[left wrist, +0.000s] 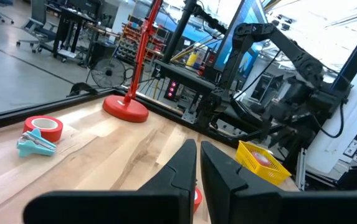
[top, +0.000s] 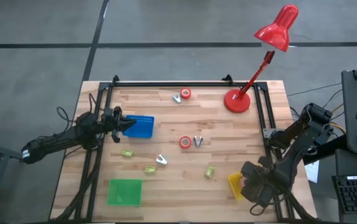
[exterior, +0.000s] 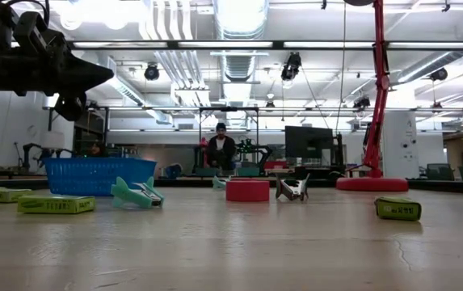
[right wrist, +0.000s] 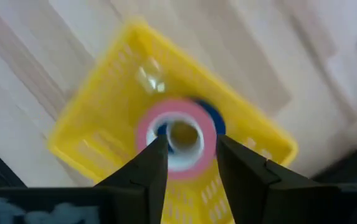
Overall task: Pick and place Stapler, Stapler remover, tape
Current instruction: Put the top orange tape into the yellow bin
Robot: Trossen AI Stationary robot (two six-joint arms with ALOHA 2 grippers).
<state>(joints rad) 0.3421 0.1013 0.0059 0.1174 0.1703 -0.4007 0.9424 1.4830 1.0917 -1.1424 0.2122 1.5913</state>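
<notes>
Yellow basket [right wrist: 166,149] sits under right claw [right wrist: 187,163], fingers apart above a pink-red tape [right wrist: 177,135] roll lying inside it. Risk: lifting off-centre snags the basket rim. Left claw [left wrist: 198,163] pinched together over the blue basket [top: 139,127], idle.

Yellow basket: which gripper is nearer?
Right. The right gripper hangs directly over the yellow basket, fingers open above a red tape roll. The left gripper is across the table, over the blue basket.
</notes>
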